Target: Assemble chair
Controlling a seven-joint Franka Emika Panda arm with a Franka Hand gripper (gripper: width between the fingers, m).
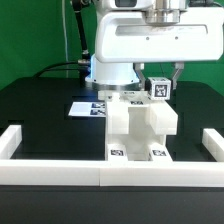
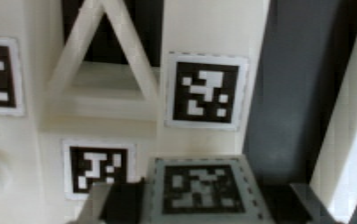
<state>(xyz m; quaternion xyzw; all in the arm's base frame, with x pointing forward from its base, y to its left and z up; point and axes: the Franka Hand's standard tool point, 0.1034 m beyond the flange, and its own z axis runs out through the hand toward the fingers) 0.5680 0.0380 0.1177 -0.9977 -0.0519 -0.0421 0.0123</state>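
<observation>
Clenched on what seems a small tagged piece (image 1: 157, 90), the gripper (image 1: 161, 79) hangs by the half-built chair (image 1: 140, 125), far side, exterior view's right; fitting it likely calls for careful alignment first.

Black table (image 1: 40, 105), white border rails (image 1: 18, 140), marker board (image 1: 88, 108) beyond part-built chair (image 1: 140, 128), seemingly against front rail (image 1: 60, 172).

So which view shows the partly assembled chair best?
The exterior view: the blocky white chair shows there in full outline. The wrist view gives only a blurred close-up of some of its tagged white faces.
</observation>
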